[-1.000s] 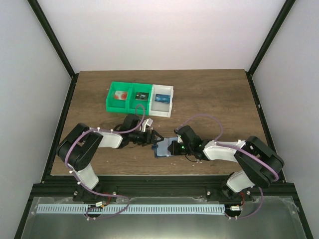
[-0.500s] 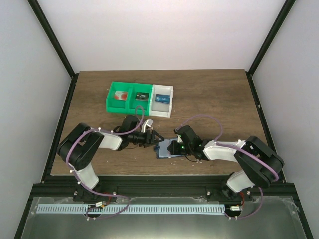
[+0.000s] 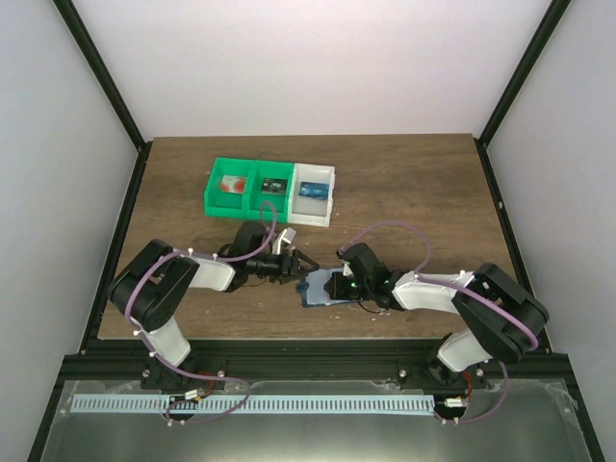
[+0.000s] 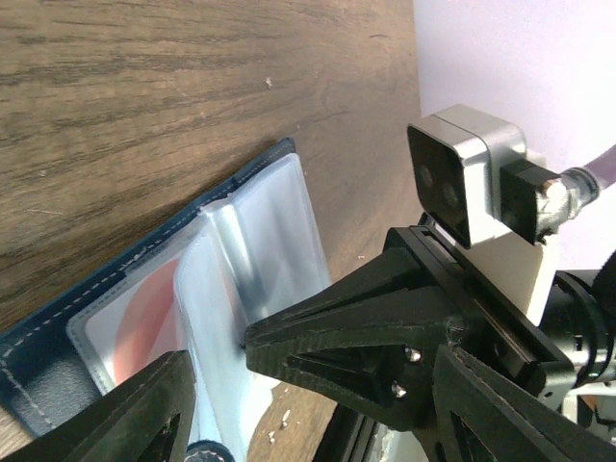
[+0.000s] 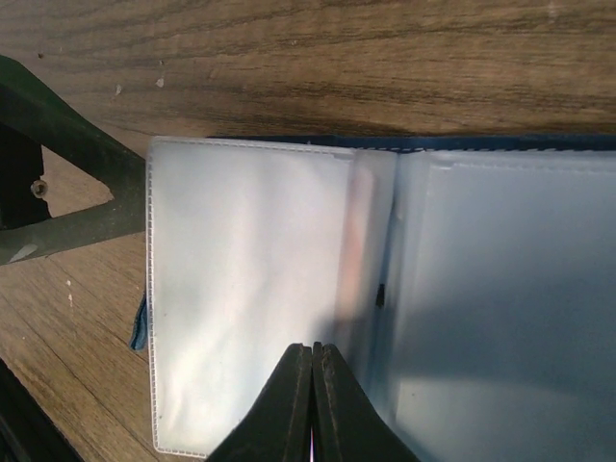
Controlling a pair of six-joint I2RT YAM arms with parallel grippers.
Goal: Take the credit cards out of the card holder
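Observation:
The card holder [image 3: 316, 288] lies opened flat on the wood table in front of the arms, dark navy with pale clear pocket panels [image 5: 245, 289]. A credit card [image 4: 144, 313] with a red spot sits inside a pocket; from the right wrist it shows only as a pink tint [image 5: 354, 231]. My left gripper [image 4: 217, 371] is open at the holder's left edge, one finger on each side of a raised clear flap [image 4: 265, 250]. My right gripper [image 5: 312, 351] is shut, its tips resting on the clear panels with nothing between them.
A green bin [image 3: 214, 190] and a white bin [image 3: 332, 195] stand side by side behind the holder; a reddish card [image 3: 231, 186] lies in the green bin's left compartment. Black frame posts border the table left and right.
My left gripper has risen a little. The right gripper has stayed where it was; the holder has shifted slightly to the right.

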